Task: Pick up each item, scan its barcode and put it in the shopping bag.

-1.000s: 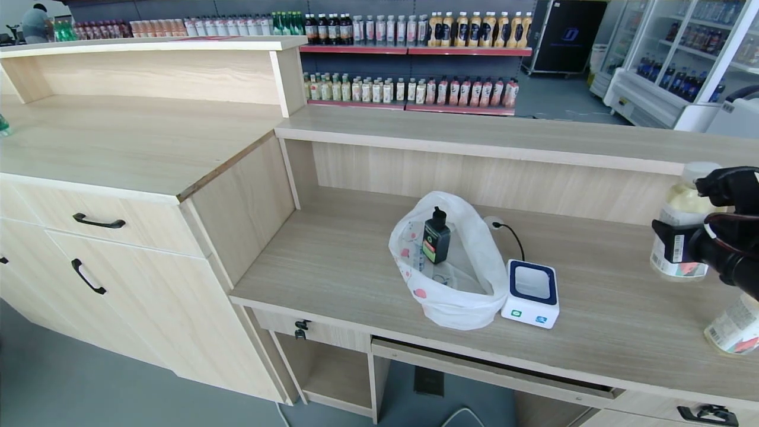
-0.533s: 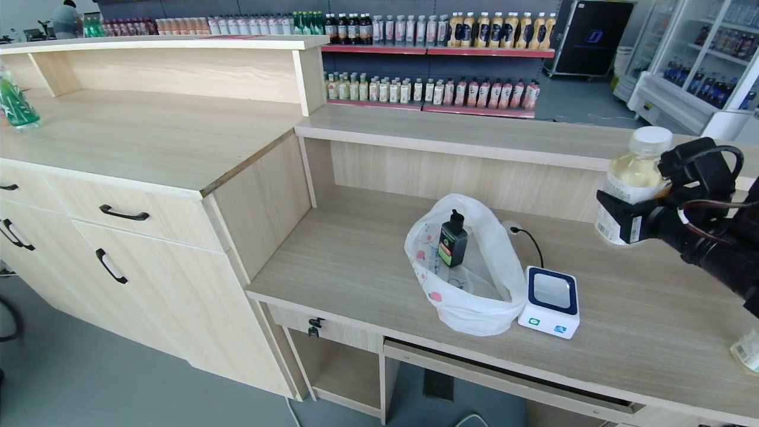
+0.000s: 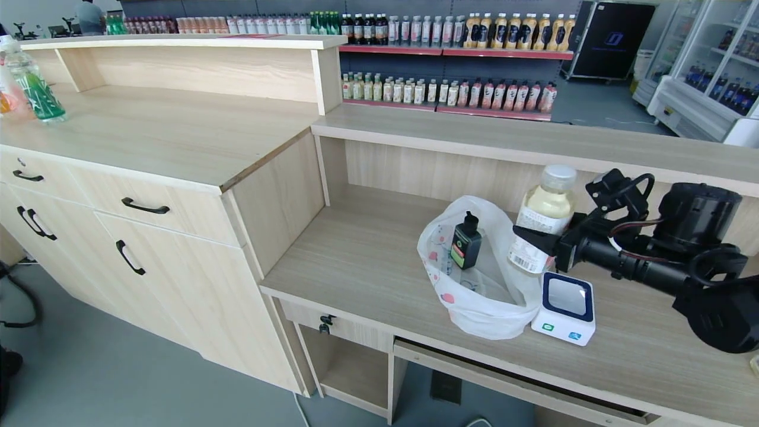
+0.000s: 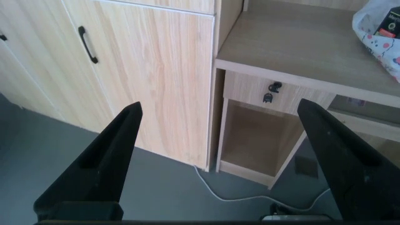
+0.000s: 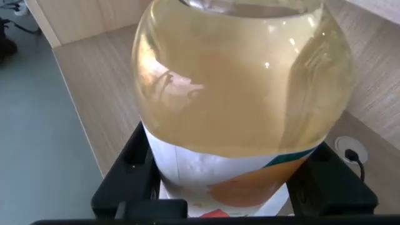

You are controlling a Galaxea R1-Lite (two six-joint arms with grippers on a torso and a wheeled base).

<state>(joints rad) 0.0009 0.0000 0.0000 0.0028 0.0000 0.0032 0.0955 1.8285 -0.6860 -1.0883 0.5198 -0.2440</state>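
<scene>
Bottle (image 3: 541, 219): I have it upright with the right gripper (image 3: 536, 246) clamped round its label, over the shopping bag's (image 3: 474, 308) right rim; the scanner (image 3: 564, 305) is just near-right.
Left gripper (image 4: 219, 156): fingers wide apart, beside the cabinet (image 4: 156, 75).
Change: the bottle has come left from well right of the scanner.
Room: the back panel (image 3: 427, 172) is close behind the bottle.

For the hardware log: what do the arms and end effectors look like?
Right arm: black cylindrical links, bulky round joint housings, looped black cable and red wires near the wrist. Right end effector: black, flat fingers. Left end effector: two black tapering wedges.
</scene>
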